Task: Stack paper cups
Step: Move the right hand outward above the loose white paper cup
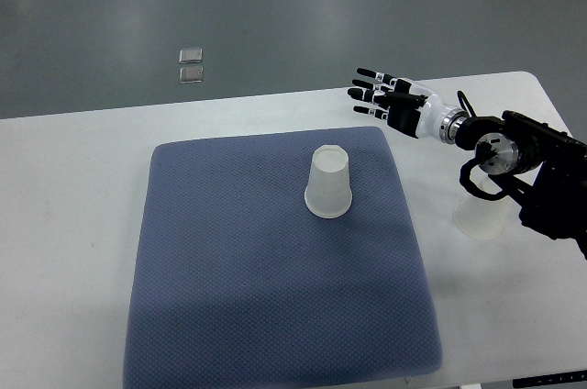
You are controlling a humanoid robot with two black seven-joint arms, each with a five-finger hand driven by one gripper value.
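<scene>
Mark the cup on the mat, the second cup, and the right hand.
cup on the mat [329, 184], top view, side wall.
second cup [481, 220], top view, wall below the arm.
right hand [387, 98], top view, palm.

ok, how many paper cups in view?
2. One cup stands upside down on the blue mat. The second cup sits on the table right of the mat, partly hidden under the right arm.
</scene>
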